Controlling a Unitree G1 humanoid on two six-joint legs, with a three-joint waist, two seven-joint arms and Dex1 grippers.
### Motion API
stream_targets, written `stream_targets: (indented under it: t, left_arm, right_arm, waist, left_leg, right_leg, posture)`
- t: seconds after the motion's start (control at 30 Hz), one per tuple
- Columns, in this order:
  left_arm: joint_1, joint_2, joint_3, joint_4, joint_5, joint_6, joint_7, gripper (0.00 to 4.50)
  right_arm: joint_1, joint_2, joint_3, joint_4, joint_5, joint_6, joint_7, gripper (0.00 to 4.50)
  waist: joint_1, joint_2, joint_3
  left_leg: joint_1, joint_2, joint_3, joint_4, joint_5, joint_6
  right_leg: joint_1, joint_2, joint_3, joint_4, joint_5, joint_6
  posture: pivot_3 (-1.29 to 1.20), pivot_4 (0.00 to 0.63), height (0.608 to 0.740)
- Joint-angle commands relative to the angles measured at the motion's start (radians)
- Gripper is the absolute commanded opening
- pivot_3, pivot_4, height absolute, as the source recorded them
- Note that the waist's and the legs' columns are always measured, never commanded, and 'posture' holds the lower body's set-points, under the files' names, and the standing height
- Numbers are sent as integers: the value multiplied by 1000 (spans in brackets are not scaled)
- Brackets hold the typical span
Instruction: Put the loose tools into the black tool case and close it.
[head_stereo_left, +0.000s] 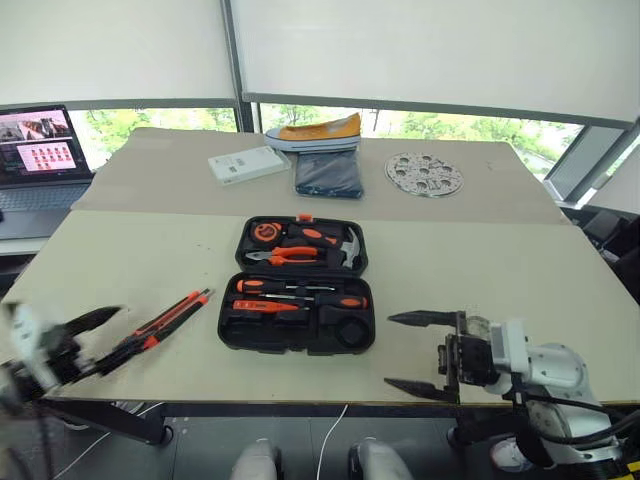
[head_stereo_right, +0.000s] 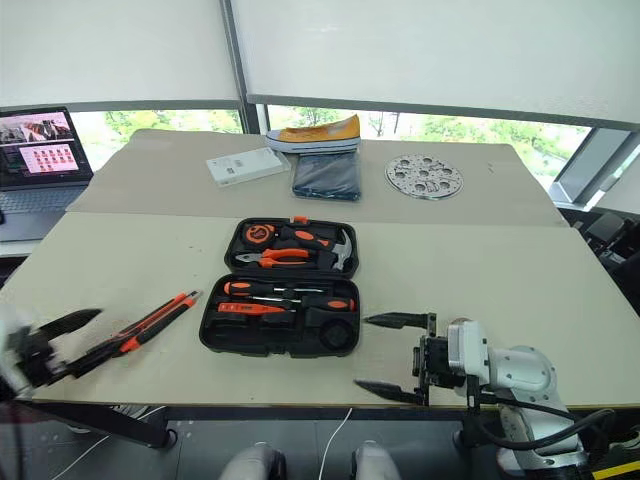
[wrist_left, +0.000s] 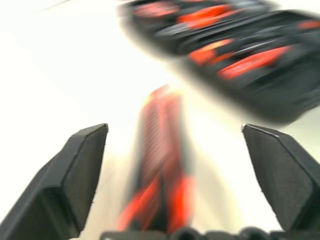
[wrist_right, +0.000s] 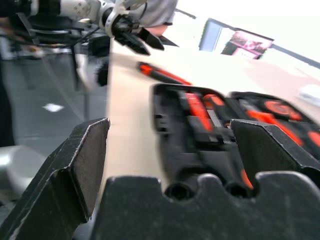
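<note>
No readable writing or brand on anything. Black moulded-plastic tool case (head_stereo_left: 298, 297) lies open mid-table, orange-handled tools seated in both halves. Black-and-orange utility knife (head_stereo_left: 165, 319) lies loose on the table left of the case, apart from it. Left gripper (head_stereo_left: 85, 345) sits at the knife's near end, fingers spread, gripping nothing. Right gripper (head_stereo_left: 425, 352) hovers level, right of the case, pointing toward it, jaws wide and empty.

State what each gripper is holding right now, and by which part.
Nothing is held. The left gripper is open, with the black-and-orange utility knife lying on the table between its fingers, ungripped. The right gripper is open and empty beside the open black moulded-plastic tool case.
</note>
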Motion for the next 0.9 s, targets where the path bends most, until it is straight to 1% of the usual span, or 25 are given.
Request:
stream_targets:
  t: [0.03,0.07,0.1,0.17,0.27,0.3,0.37,0.43,0.53,0.57,0.6,0.63,0.73,0.83,0.9]
  left_arm:
    - [70,33,99,37,-13,-1,3,4468]
    - [83,37,101,45,-9,-5,-2,4468]
    - [99,44,91,27,-22,28,-20,4468]
    - [114,53,55,-24,-44,75,-60,4468]
    - [104,60,17,-89,-63,132,-75,4468]
    - [82,61,-3,-101,-50,130,-60,4468]
    - [-13,76,-98,-135,-17,172,-7,4468]
    - [-98,93,-176,-135,25,199,38,4468]
    - [-186,105,-238,-132,37,271,84,4468]
    - [-212,111,-267,-138,33,320,92,4468]
    - [-231,116,-296,-144,37,341,91,4468]
    - [-253,117,-332,-139,55,350,95,4468]
    - [-314,107,-414,-102,96,346,100,4468]
    - [-364,107,-471,-64,124,375,115,4468]
    - [-365,116,-487,-49,139,364,102,3936]
  right_arm:
    - [-14,34,3,-24,28,-25,-14,4500]
    - [-15,41,1,-23,31,-20,-20,4500]
    - [-17,45,0,-22,30,-20,-19,4500]
    - [-22,54,-8,-31,37,-13,-29,4500]
    - [-31,63,-16,-50,56,10,-58,4500]
    - [-36,67,-18,-63,64,24,-74,4500]
    - [-44,82,-9,-119,96,78,-139,4500]
    - [-41,84,-5,-155,108,111,-173,4500]
    - [-32,74,-15,-171,105,130,-189,4500]
    - [-29,71,-21,-173,104,134,-195,4500]
    - [-25,69,-26,-177,103,139,-201,4500]
    - [-22,68,-30,-179,101,142,-209,4500]
    - [-9,66,-27,-192,97,148,-222,4500]
    - [-1,63,-20,-205,95,152,-232,4500]
    - [3,61,-21,-215,93,156,-242,4500]
  waist:
    - [5,0,0]
    - [10,1,1]
    - [17,2,1]
    - [24,4,2]
    - [31,5,3]
    - [31,5,3]
    - [32,5,3]
    - [39,4,3]
    - [33,1,0]
    - [27,0,0]
    - [23,-1,-1]
    - [18,-1,-1]
    - [11,-1,-1]
    - [16,-1,-1]
    - [18,0,-1]
  left_leg:
    - [0,0,0,0,0,0]
    - [0,1,0,0,-2,-3]
    - [1,1,1,0,-4,-7]
    - [1,2,2,0,-5,-9]
    - [0,5,4,0,-6,-10]
    - [0,6,4,0,-6,-11]
    - [0,7,4,-1,-6,-11]
    - [-1,7,5,-2,-6,-11]
    - [-2,7,11,-2,-6,-10]
    - [-2,7,12,-2,-5,-10]
    - [-2,7,13,-2,-3,-6]
    - [-2,6,13,-3,-2,-4]
    - [-2,6,14,-6,-3,-5]
    - [-1,10,13,-7,-4,-7]
    - [-1,10,13,-7,-4,-7]
  right_leg:
    - [0,0,0,0,0,0]
    - [-1,0,-1,0,0,0]
    - [-3,-1,-2,0,0,0]
    - [-3,-1,-3,-1,0,0]
    - [-4,-2,-4,-2,0,0]
    - [-4,-2,-4,-4,1,-1]
    - [-3,-1,-5,-6,2,-1]
    - [-3,0,-6,-6,3,-2]
    - [0,2,-5,-7,4,-4]
    - [0,3,-5,-8,6,-6]
    - [0,4,-4,-8,9,-7]
    - [0,4,-4,-8,10,-5]
    - [-1,5,-4,-9,10,-5]
    - [-2,11,-3,-8,7,-8]
    - [-1,13,-2,-7,7,-8]
  posture:
    - [0,150,740]
    - [0,150,740]
    - [0,150,740]
    - [0,150,740]
    - [0,150,740]
    - [0,150,740]
    - [0,150,740]
    - [0,150,740]
    - [0,150,740]
    - [0,150,740]
    - [0,150,740]
    - [0,150,740]
    - [0,150,740]
    - [0,150,740]
    - [0,150,740]
